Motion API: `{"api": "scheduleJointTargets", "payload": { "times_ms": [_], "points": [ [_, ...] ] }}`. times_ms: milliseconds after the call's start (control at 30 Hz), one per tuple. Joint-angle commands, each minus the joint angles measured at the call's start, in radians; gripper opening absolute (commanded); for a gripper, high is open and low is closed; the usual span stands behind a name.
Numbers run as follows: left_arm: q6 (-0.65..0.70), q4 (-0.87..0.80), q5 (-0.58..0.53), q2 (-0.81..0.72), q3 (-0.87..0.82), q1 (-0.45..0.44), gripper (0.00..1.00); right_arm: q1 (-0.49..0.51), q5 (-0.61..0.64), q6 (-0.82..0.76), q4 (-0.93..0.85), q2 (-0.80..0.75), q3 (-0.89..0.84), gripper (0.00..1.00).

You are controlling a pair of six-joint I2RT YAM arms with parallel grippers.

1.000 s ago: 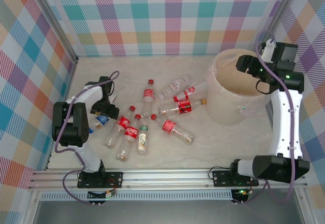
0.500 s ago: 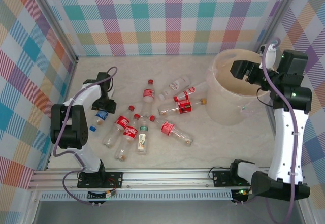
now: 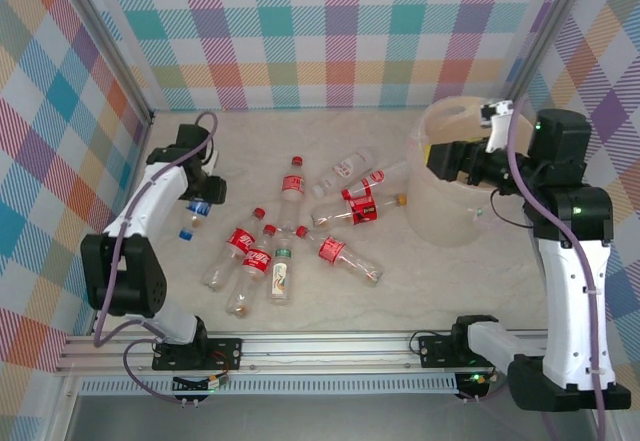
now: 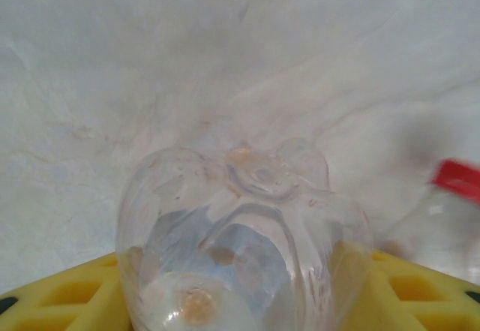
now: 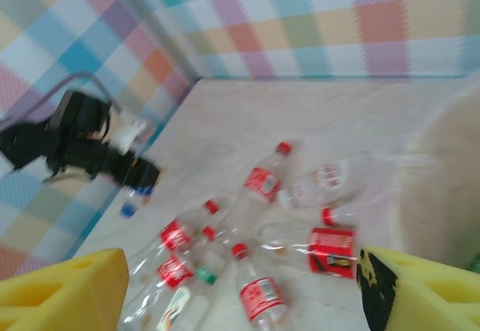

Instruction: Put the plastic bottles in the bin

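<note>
Loose plastic bottles [image 3: 338, 252], mostly red-labelled, lie scattered mid-way across table [image 3: 450, 281], left of bin [image 3: 455, 211]. Farther back, left: left gripper [image 3: 198, 197] clamped on clear blue-labelled bottle [image 3: 194, 213], its base wedged between yellow fingers [image 4: 67, 301]. Far right: right gripper [image 3: 441, 161] over bin rim, jaws spread wide, holding nothing.

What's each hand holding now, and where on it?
Left hand grips a clear bottle across its body; right hand holds nothing.
</note>
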Motion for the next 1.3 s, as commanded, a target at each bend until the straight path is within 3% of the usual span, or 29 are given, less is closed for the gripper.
{"api": "scheduleJointTargets", "payload": {
  "times_ms": [0,133,333,533,800,933,1267],
  "points": [
    [-0.076,-0.008,0.153,-0.089,0.070,-0.014,0.57,0.150,0.027,0.008,0.027,0.000,0.018,0.79],
    [-0.141,0.015,0.226,-0.150,0.121,-0.078,0.56,0.382,0.174,-0.003,0.068,0.071,-0.016,0.79],
    [-0.401,0.219,0.552,-0.199,0.047,-0.099,0.51,0.560,0.115,0.055,0.318,0.148,-0.144,0.79],
    [-0.628,0.486,0.716,-0.257,-0.079,-0.133,0.53,0.602,0.076,0.061,0.645,0.196,-0.327,0.80],
    [-0.847,0.737,0.875,-0.258,-0.174,-0.166,0.53,0.602,0.059,0.070,0.738,0.295,-0.353,0.83],
    [-0.922,0.852,0.893,-0.257,-0.218,-0.211,0.53,0.600,0.091,0.081,0.747,0.341,-0.336,0.86],
    [-0.947,0.903,0.872,-0.225,-0.210,-0.296,0.52,0.600,0.162,0.107,0.790,0.424,-0.321,0.86]
  ]
}}
